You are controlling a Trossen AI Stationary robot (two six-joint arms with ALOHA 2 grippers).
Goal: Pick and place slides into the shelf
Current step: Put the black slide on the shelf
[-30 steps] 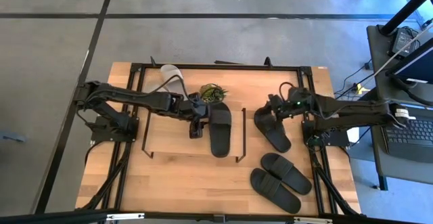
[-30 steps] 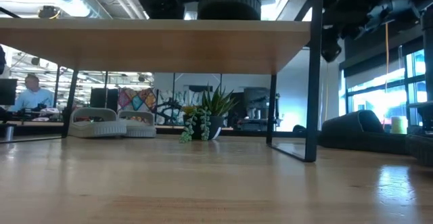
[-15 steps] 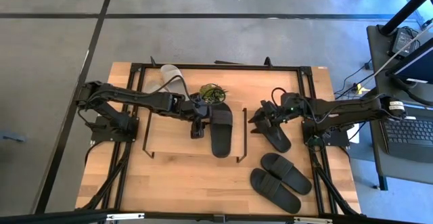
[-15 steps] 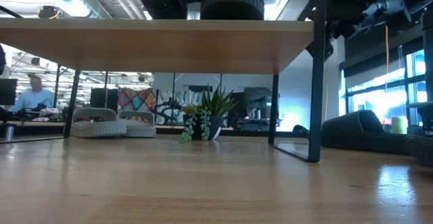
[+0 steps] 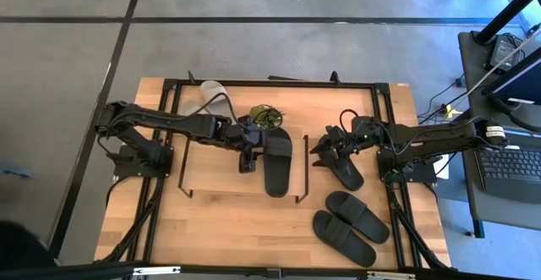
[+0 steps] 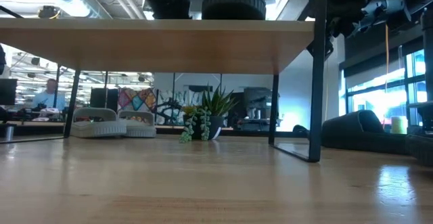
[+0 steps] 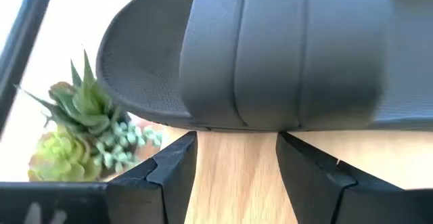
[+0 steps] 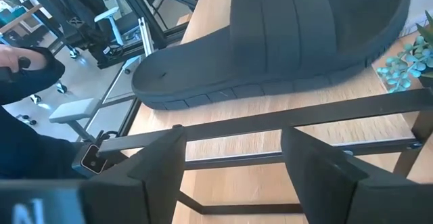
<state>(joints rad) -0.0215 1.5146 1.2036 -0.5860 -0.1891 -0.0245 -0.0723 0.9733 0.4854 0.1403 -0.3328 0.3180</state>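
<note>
Lying at lower right of the high view, two black slides [image 5: 351,225] sit off the shelf [image 5: 211,174]. Mid-frame, the left gripper [image 5: 246,162], fingers spread and empty, reaches beside a shelved black slide [image 5: 275,163]; the right gripper [image 5: 319,149], jaws parted, stretches toward the shelf's right frame.

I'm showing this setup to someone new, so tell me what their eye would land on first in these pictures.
First, the matte black rubber slide sandal lying on the low wooden shoe rack mid-table, with the left end effector open just beside it. Next, three more black slides lie on the right part of the table, the right end effector open over the farthest one. A small green potted plant stands behind the rack.
</note>
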